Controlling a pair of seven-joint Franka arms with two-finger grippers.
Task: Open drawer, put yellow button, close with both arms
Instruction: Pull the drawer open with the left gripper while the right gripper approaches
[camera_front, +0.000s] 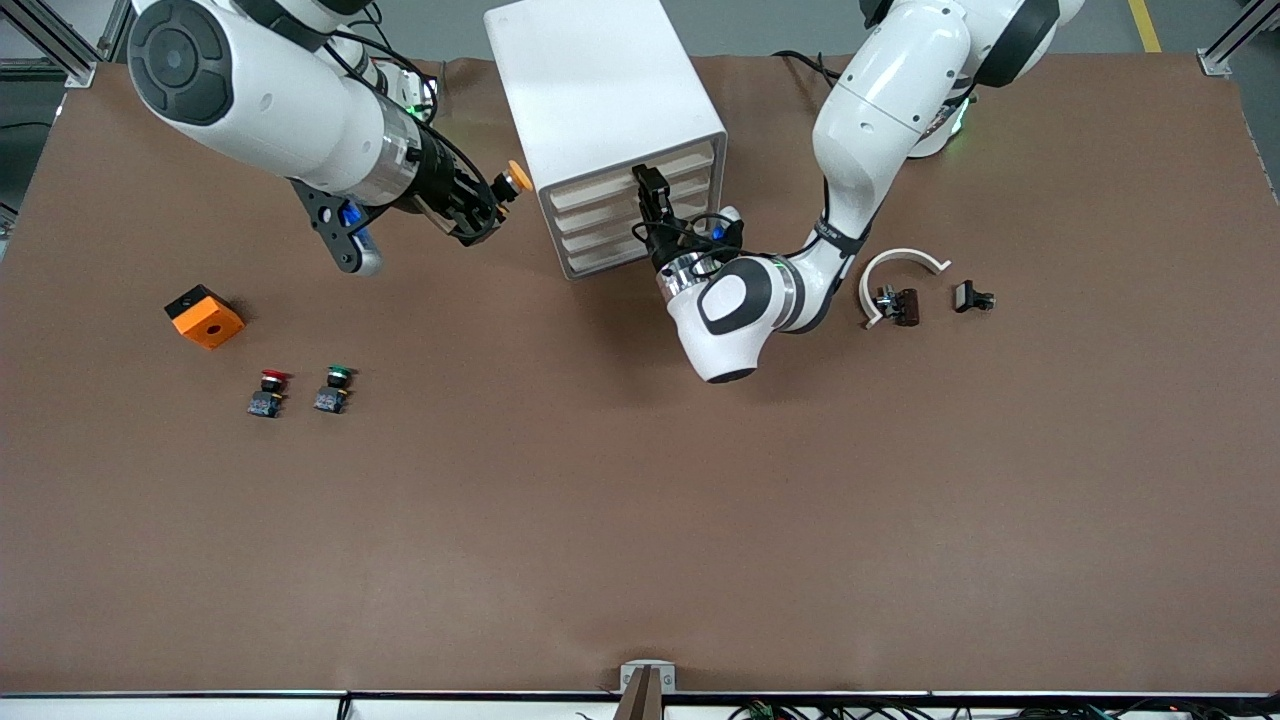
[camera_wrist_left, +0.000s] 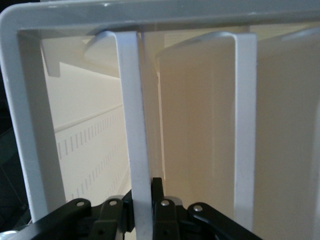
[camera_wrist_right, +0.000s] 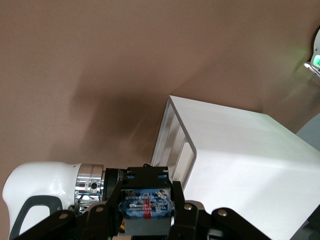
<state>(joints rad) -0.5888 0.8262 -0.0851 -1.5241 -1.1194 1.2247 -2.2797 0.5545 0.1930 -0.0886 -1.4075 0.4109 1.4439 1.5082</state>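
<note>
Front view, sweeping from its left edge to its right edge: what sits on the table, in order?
Orange cube with a hole → red-capped push-button → green-capped push-button → big white rounded-edge cabinet → white curved plastic arc → small black clip.

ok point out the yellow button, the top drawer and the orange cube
yellow button (camera_front: 517, 178), front view, on its round cap
top drawer (camera_front: 685, 160), front view, on its cream front
orange cube (camera_front: 205, 317), front view, on its top face beside the hole
</note>
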